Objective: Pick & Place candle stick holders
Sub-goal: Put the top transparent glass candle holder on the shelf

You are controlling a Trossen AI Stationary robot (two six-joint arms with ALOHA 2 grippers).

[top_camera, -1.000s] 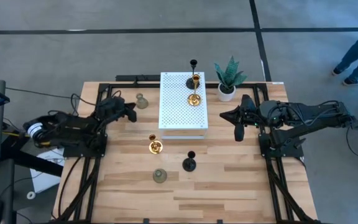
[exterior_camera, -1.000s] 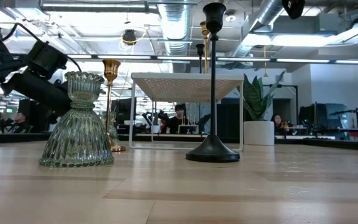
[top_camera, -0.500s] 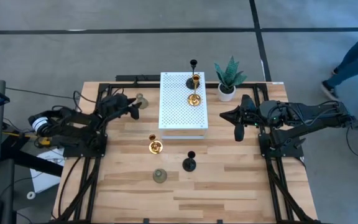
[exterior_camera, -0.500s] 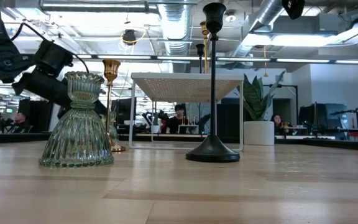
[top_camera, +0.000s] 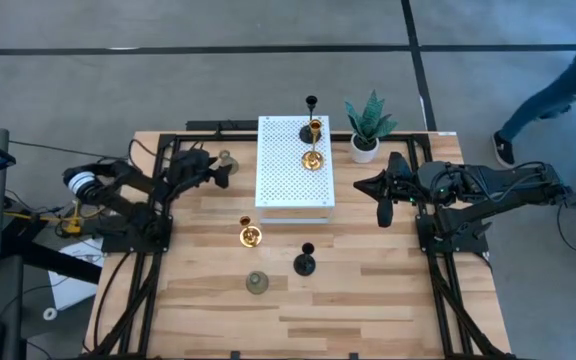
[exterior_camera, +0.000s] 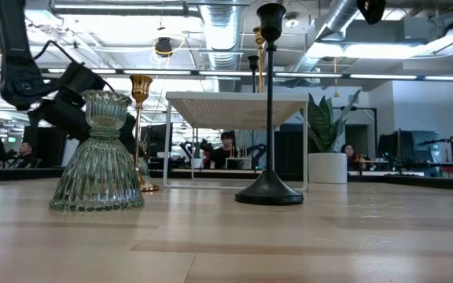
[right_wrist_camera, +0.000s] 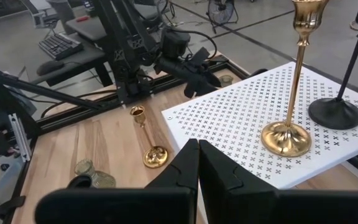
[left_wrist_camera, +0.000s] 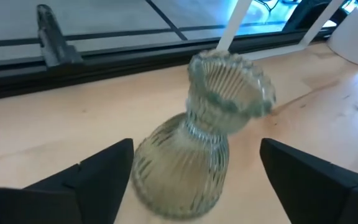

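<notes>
A wooden table (top_camera: 368,300) carries a white perforated stand (top_camera: 295,190) near its far middle, with a tall gold holder (top_camera: 313,160) and a tall black holder (top_camera: 308,131) already standing on its top. Down on the wood in front of the stand are a second gold holder (top_camera: 250,236), a second black holder (top_camera: 305,264) and a squat grey-green holder (top_camera: 257,283). The other grey-green holder (left_wrist_camera: 197,162) sits near the stand's far left corner, and the left gripper (left_wrist_camera: 194,177) is at it, fingers spread wide with the ribbed glass between them but not touching either finger. The right gripper (right_wrist_camera: 197,165) waits to the right of the stand, its fingers pressed together and empty. The step in hand looks like the approach for picking this glass holder. The next move calls for centring on its narrow waist and closing gently, since the flared, ribbed glass could slip or tip.
</notes>
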